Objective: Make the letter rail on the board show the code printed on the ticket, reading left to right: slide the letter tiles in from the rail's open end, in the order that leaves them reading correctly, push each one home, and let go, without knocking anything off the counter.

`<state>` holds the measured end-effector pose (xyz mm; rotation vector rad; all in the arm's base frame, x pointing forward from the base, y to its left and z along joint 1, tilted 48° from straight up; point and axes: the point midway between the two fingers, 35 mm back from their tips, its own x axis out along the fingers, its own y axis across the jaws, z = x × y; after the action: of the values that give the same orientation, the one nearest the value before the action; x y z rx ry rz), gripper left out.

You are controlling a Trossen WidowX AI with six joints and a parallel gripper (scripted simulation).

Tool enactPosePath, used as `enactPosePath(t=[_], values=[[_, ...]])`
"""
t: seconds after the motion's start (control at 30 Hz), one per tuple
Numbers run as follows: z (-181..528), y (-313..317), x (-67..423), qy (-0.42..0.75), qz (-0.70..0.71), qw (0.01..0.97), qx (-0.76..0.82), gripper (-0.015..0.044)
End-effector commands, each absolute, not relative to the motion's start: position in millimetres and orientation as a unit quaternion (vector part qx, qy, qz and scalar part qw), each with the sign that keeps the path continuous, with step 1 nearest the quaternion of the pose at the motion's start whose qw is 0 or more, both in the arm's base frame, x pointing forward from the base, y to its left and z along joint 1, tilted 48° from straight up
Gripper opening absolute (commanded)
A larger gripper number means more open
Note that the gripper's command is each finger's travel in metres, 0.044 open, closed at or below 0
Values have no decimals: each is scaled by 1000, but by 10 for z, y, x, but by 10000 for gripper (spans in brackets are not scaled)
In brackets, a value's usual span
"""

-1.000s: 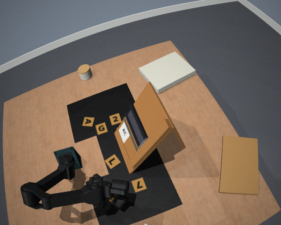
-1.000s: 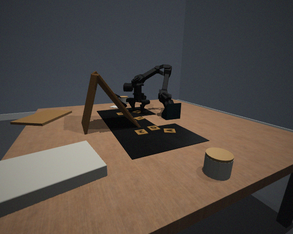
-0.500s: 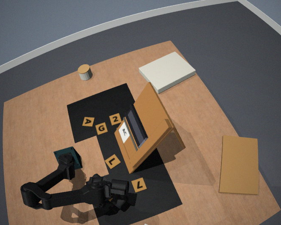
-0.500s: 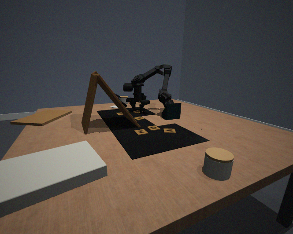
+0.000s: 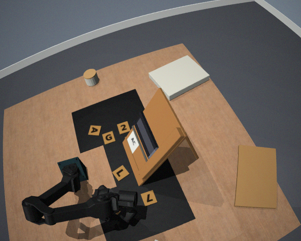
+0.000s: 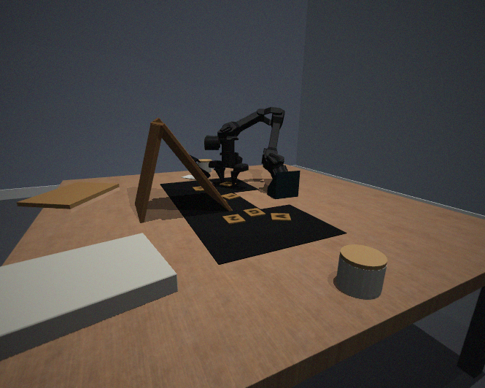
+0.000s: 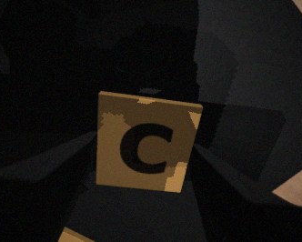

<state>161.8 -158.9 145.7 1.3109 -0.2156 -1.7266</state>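
My gripper [image 6: 228, 182] [image 7: 145, 144] is shut on the C tile [image 7: 145, 109], low over the black mat's near part; in the top view the arm mostly hides it. The orange board [image 5: 163, 116] [image 6: 192, 166] leans like a tent. Its dark rail [image 5: 145, 133] shows no tile. The white ticket [image 5: 131, 148] reads AC. Tiles A [image 5: 94, 130] [image 6: 281, 216], G [image 5: 108, 137] [image 6: 254, 211] and 2 [image 5: 123, 127] [image 6: 233, 218] lie beyond the arm base. L [image 5: 120, 172] [image 6: 230, 195] lies nearer, and another tile [image 5: 148, 198] [image 6: 198, 188] looks like 7.
A lidded jar [image 5: 91, 77] [image 6: 361, 270] and a white slab [image 5: 179, 74] [image 6: 75, 283] stand on the wooden counter [image 5: 41, 116] [image 6: 276, 300]. A flat tan panel [image 5: 255, 175] [image 6: 69, 195] lies beyond the board. Another tile's corner [image 7: 74, 236] shows in the wrist view.
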Motion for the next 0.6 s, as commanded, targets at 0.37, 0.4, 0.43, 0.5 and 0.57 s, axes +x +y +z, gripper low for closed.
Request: enactPosePath(t=[0.37, 0.4, 0.43, 0.5, 0.57], values=[[1507, -1511, 1619, -90, -703, 463, 532, 0], [1509, -1505, 1619, -90, -703, 463, 532, 0], [1512, -1500, 1619, -90, -703, 463, 532, 0], [1517, -1490, 1619, -90, -703, 463, 532, 0], [1522, -1480, 1619, -90, -703, 463, 532, 0]])
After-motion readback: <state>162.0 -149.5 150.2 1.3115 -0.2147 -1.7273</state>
